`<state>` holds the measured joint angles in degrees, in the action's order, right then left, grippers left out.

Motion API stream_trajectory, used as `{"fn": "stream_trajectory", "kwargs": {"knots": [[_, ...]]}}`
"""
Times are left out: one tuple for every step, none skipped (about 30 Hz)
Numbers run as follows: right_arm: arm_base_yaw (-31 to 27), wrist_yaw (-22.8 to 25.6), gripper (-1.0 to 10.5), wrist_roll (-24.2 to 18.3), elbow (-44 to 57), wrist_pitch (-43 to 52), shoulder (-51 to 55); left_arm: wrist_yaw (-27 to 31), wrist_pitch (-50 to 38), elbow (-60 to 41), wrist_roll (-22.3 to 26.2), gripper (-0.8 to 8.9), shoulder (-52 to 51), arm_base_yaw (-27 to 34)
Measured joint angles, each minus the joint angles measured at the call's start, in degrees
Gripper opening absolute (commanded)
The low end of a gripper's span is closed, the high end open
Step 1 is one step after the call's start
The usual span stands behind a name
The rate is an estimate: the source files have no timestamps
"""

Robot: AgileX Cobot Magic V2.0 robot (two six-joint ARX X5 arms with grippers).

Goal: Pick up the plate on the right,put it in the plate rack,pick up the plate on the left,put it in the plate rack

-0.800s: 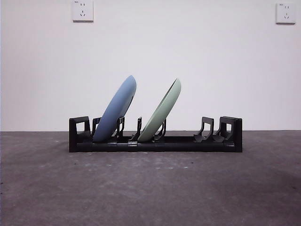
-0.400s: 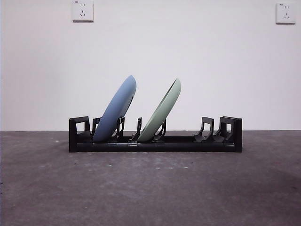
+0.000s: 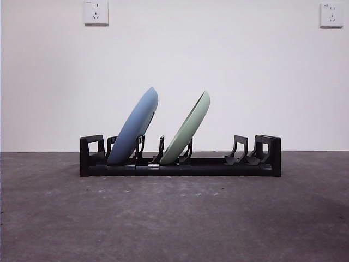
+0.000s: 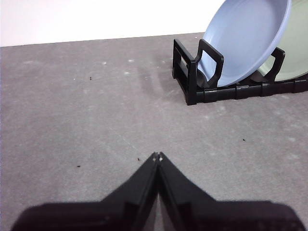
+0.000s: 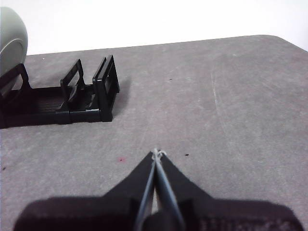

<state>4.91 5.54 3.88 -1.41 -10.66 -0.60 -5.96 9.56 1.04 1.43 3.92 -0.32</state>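
Note:
The long black plate rack (image 3: 180,164) stands across the grey table. A blue plate (image 3: 134,126) leans in its left slots and a pale green plate (image 3: 188,130) leans in the middle slots, both tilted to the right. In the left wrist view the blue plate (image 4: 245,38) and the rack's end (image 4: 197,72) lie ahead of my left gripper (image 4: 157,156), which is shut, holds nothing and is well apart from the rack. My right gripper (image 5: 156,154) is shut and holds nothing, away from the rack's other end (image 5: 103,91); a sliver of the green plate (image 5: 12,38) shows.
Bare grey tabletop (image 3: 174,218) spreads in front of the rack. A white wall with two sockets (image 3: 95,12) stands behind. The table's rounded far corner (image 5: 284,41) shows in the right wrist view.

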Motion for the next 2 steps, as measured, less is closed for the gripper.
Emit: {"fn": "stream_trajectory", "kwargs": {"knots": [[0.00,0.00,0.0,0.00,0.00,0.00,0.00,0.00,0.00,0.00,0.00,-0.04,0.00,0.00],[0.00,0.00,0.0,0.00,0.00,0.00,0.00,0.00,0.00,0.00,0.00,-0.04,0.00,0.00]]}}
